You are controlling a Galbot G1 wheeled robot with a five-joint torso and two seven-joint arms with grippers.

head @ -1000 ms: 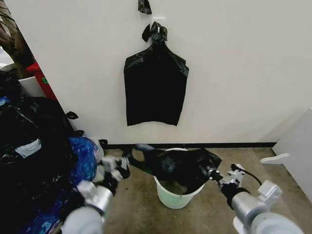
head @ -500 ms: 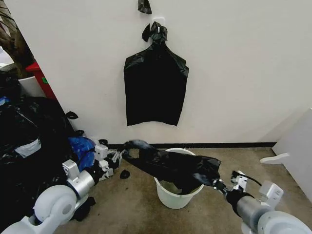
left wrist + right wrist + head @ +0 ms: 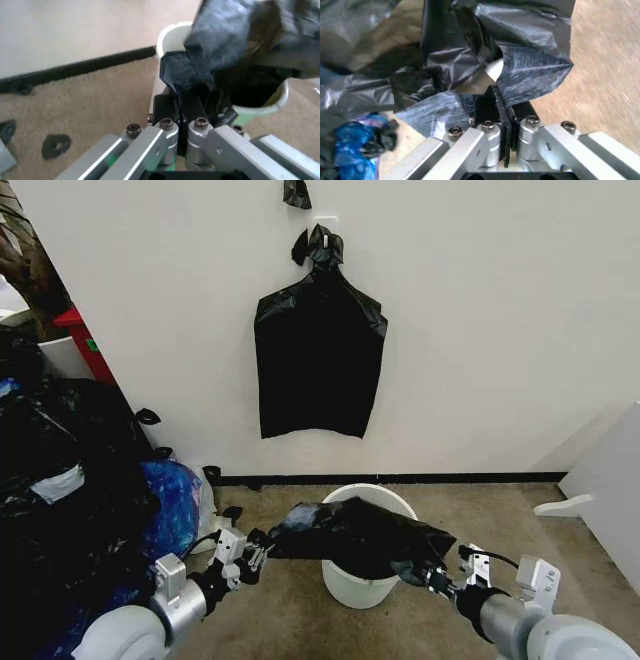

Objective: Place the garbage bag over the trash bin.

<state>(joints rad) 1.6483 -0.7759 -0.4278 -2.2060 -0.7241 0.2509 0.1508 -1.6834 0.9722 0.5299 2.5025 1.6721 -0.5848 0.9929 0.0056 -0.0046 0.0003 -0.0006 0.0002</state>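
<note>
Compared with half a second ago, the garbage bag (image 3: 355,530) is seen lower and more gathered over the trash bin (image 3: 345,580), whose far rim is now more exposed, and the left gripper (image 3: 258,552) has been brought from the left middle of the head view to the lower centre-left, closer to the bin. The bag appears as thin, glossy black film, heavily creased, stretched in a slack band across the bin's near half, in the lower centre of the head view. Its left end is drawn out to the left gripper and its right end to the right gripper (image 3: 425,574), at the lower right. In the left wrist view, a dark fold of the bag (image 3: 187,88) is pinched between the left gripper's (image 3: 184,112) closed fingers, beside the white bin (image 3: 262,107). In the right wrist view, the bag's (image 3: 535,69) crinkled edge is clamped between the right gripper's (image 3: 501,107) fingers, pressed tightly together. A blue plastic bag (image 3: 170,505) lies at the left.
</note>
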